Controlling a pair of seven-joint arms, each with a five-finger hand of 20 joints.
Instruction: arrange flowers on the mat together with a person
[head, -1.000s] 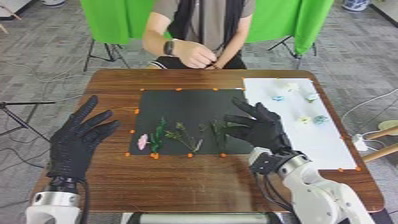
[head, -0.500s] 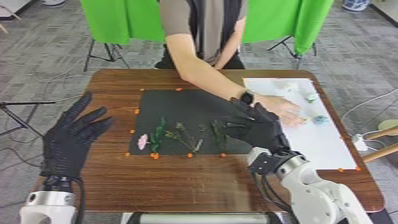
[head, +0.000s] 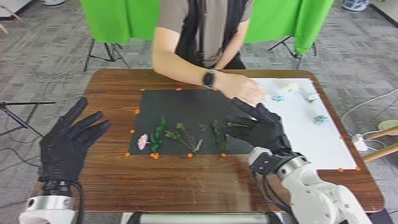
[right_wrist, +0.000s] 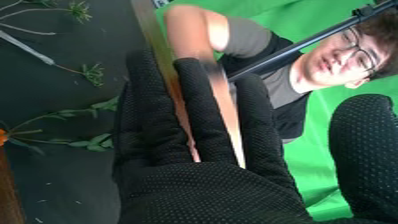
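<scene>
Along the near part of the dark mat (head: 178, 106) are laid, left to right: one pink flower (head: 143, 141) by the near left corner, a leafy green stem (head: 158, 135), a branching sprig (head: 180, 127), a slender stem (head: 216, 132). Right side of table (head: 182, 187): white sheet (head: 306, 145), by which small blooms (head: 320, 119) are carried. Person's hand (head: 240, 87): extended at the mat's far right corner; whether anything is held cannot be told. Right hand (head: 259, 134): released, poised over the mat's right side. Left hand (head: 60, 155): released, above the table's left side. Progress, as judged: greenery placed, remaining blooms to be added.
</scene>
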